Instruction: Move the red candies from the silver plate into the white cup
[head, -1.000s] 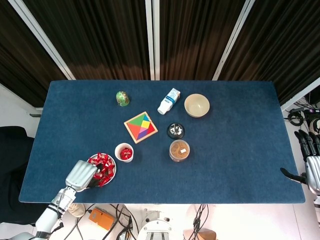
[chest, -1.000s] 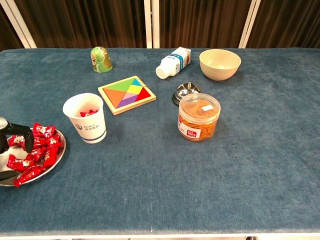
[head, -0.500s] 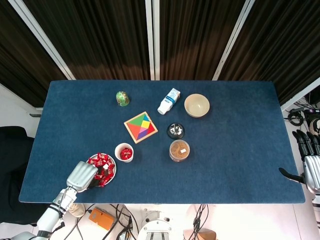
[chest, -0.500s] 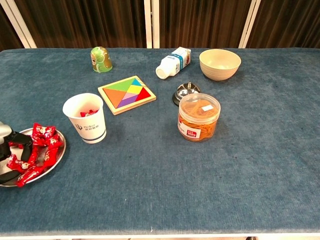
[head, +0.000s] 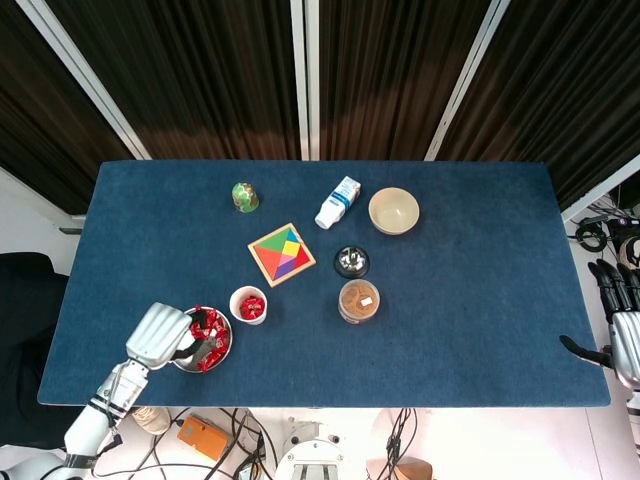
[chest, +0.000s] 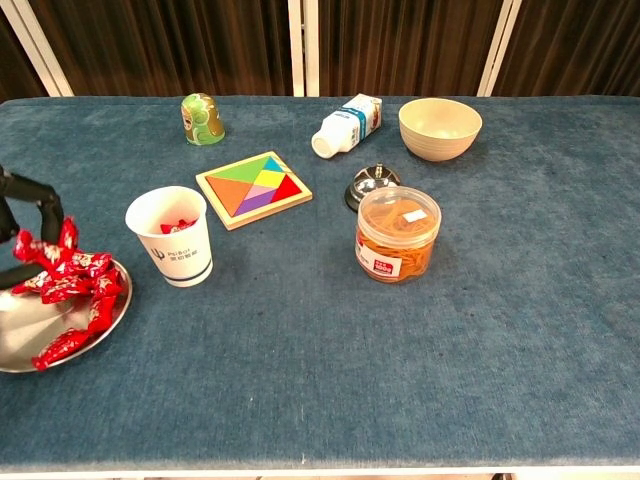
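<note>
At the near left corner of the dark blue cloth-covered tabletop (head: 480, 300) sits the round silver metal plate (chest: 25, 355), with a loose heap of red-wrapped candies (chest: 75, 290) piled on its far and right side. The left robot hand (head: 160, 335), silver-backed with black fingers, is over the left edge of that plate; from the chest camera only its dark fingers (chest: 30, 195) show, lifted just above the heap, with one red-wrapped candy (chest: 40, 248) pinched beneath them and raised clear of the rest.

Just right of the silver plate stands the white paper cup (chest: 172, 237) with blue print, upright, and a few red candies already lie in its bottom. Beyond the cup from the plate lies a square wooden tray puzzle of coloured pieces (chest: 253, 188), flat and turned at an angle. Further back from the plate, a small green jar (chest: 202, 119) lies near the far edge. To the right of the plate, past the cup, stands a clear plastic tub with an orange filling and a clear lid (chest: 397, 234); a small silver call bell (chest: 370, 184) sits just behind the tub. A white and blue milk carton (chest: 346, 124) lies on its side, and a cream-coloured bowl (chest: 440, 128) stands upright beside it.

The right robot hand (head: 622, 335) hangs off the tabletop's far right edge, well apart from the plate, fingers spread and grasping nothing.
</note>
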